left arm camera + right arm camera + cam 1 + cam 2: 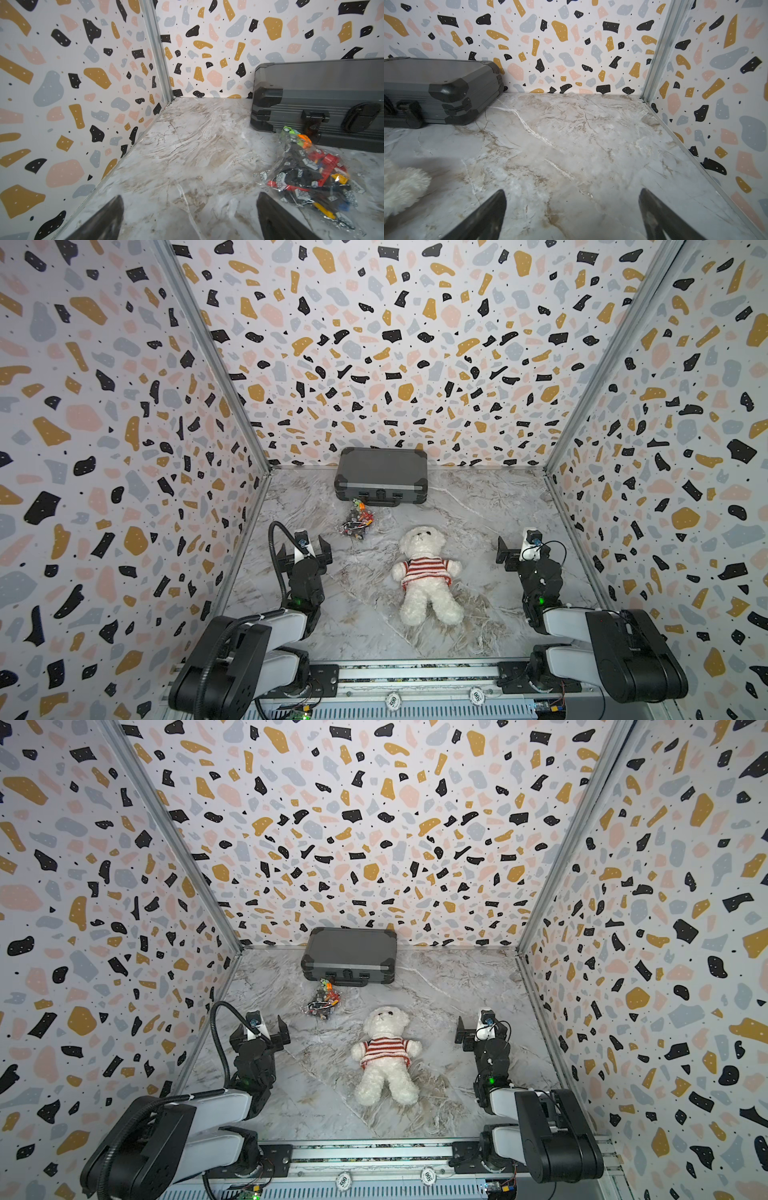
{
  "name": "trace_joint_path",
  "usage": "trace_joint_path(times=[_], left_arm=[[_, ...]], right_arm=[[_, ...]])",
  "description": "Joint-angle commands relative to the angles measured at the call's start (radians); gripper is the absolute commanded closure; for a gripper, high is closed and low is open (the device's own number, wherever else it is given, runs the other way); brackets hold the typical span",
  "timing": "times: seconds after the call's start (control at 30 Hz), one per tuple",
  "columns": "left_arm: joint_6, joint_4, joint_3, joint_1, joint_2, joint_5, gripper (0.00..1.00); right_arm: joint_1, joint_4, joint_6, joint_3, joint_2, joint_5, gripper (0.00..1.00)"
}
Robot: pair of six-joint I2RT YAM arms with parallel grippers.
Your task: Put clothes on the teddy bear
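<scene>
The teddy bear [422, 541] [384, 1021], fluffy and white, lies on its back mid-table with its head toward the back wall. A red-and-white striped sweater [427, 569] [384, 1050] covers its torso and upper arms. My left gripper [303, 548] [260, 1029] rests left of the bear, open and empty, well apart from it. My right gripper [524, 549] [484, 1029] rests to the bear's right, also open and empty. In the left wrist view the gripper [189, 196] has only marble between its fingers. In the right wrist view the gripper [572, 191] stands the same way, with a tuft of the bear's fur [402, 187] at the edge.
A closed dark grey case [381, 477] [349, 955] [320, 93] [436, 83] lies against the back wall. A clear bag of coloured bricks [357, 522] [322, 1002] [311, 176] sits in front of it, near the left gripper. Patterned walls enclose three sides of the marble table [478, 522].
</scene>
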Motion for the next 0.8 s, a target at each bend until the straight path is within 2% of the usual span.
trace_joint_path(times=[0.0, 0.33, 0.43, 0.5, 0.77], left_arm=[[-0.013, 0.192, -0.019, 0.019, 0.052, 0.035, 0.00], [-0.021, 0.193, -0.005, 0.035, 0.100, 0.064, 0.00], [-0.041, 0.129, 0.036, 0.043, 0.111, 0.039, 0.00], [-0.048, 0.117, 0.048, 0.046, 0.121, 0.027, 0.00], [-0.050, 0.110, 0.046, 0.048, 0.112, 0.026, 0.00]], right_arm=[[-0.012, 0.092, 0.000, 0.009, 0.035, 0.014, 0.01], [-0.033, 0.151, 0.023, 0.031, 0.151, 0.006, 0.01], [-0.039, 0.142, 0.017, 0.054, 0.183, -0.005, 0.01], [-0.031, 0.093, 0.011, 0.076, 0.181, 0.006, 0.01], [-0.007, 0.080, -0.001, 0.087, 0.189, 0.047, 0.01]])
